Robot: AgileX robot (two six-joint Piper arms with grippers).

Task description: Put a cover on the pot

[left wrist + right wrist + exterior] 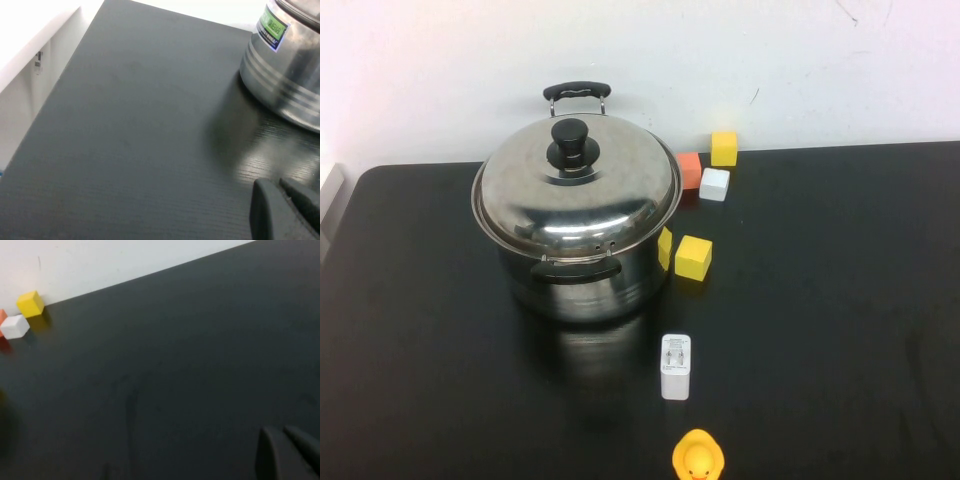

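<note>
A steel pot (582,285) stands on the black table at the left of centre. Its steel lid (576,190) with a black knob (569,143) sits on the pot's rim, covering it. The pot's side also shows in the left wrist view (285,75). My left gripper (278,191) is shut and empty, low over the bare table beside the pot. My right gripper (280,435) is shut and empty over bare table on the right. Neither gripper shows in the high view.
Yellow blocks (693,257) (723,148), an orange block (688,170) and a white block (714,184) lie right of the pot. A white charger (675,366) and a yellow duck (698,456) lie at the front. The table's left edge (60,75) is near.
</note>
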